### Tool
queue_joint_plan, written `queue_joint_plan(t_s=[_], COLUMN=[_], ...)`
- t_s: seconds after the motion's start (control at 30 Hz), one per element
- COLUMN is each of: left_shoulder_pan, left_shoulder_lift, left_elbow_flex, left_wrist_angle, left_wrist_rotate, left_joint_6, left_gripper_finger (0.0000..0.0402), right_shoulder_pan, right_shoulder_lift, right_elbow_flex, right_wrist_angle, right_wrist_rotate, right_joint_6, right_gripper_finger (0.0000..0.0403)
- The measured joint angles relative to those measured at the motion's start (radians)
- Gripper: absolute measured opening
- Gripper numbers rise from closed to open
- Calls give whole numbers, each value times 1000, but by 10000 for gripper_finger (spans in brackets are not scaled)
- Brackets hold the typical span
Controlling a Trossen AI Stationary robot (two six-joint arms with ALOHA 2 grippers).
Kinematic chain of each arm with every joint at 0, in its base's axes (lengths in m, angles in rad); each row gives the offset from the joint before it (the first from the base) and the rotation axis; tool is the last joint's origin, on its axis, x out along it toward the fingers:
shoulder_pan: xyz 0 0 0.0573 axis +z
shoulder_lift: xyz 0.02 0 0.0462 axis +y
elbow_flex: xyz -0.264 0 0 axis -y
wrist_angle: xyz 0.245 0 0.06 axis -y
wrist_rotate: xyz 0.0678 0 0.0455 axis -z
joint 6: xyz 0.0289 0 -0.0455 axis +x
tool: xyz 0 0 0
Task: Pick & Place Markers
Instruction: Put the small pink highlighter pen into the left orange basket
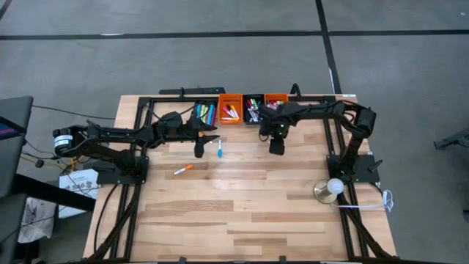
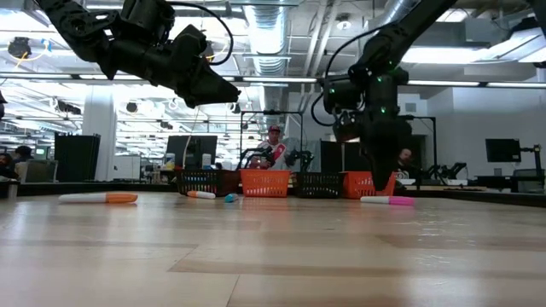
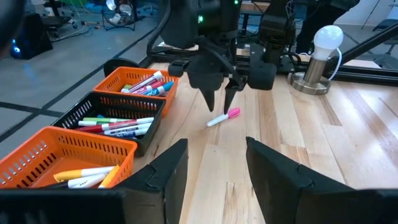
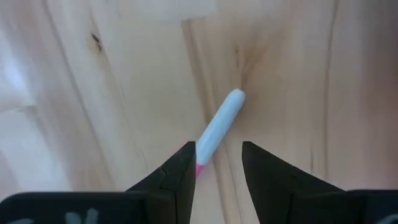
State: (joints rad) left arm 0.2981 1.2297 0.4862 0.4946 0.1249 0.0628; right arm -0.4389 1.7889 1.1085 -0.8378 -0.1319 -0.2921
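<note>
A pink-capped white marker (image 3: 224, 116) lies flat on the wooden table (image 1: 249, 213), right of the middle. My right gripper (image 3: 219, 99) points down just above it, open, with its fingers standing over the pink cap end (image 4: 199, 167) without touching. A blue marker (image 1: 219, 149) and an orange marker (image 1: 183, 169) lie flat near my left gripper (image 1: 212, 141). That gripper hovers open above the table with nothing between its fingers, pointing toward the table's right side.
Several small orange and black bins (image 1: 231, 111) filled with markers stand in a row at the far edge, seen close in the left wrist view (image 3: 93, 99). A lamp with a white bulb (image 1: 331, 189) stands at the right. The near half of the table holds nothing but the lamp.
</note>
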Motion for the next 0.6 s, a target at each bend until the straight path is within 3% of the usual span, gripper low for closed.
queue_joint_plan(t_s=[0.33,0.6], left_shoulder_pan=[0,0], left_shoulder_lift=[0,0], left_elbow_flex=[0,0], left_wrist_angle=[0,0], left_wrist_rotate=[0,0], left_joint_6=[0,0], left_gripper_finger=[159,159], right_shoulder_pan=[-27,-26], right_shoulder_lift=[-12,-13], right_elbow_flex=[-159,-179], right_wrist_angle=[194,224], right_wrist_rotate=[-6,-4], right_joint_6=[8,8], right_gripper_finger=[123,115])
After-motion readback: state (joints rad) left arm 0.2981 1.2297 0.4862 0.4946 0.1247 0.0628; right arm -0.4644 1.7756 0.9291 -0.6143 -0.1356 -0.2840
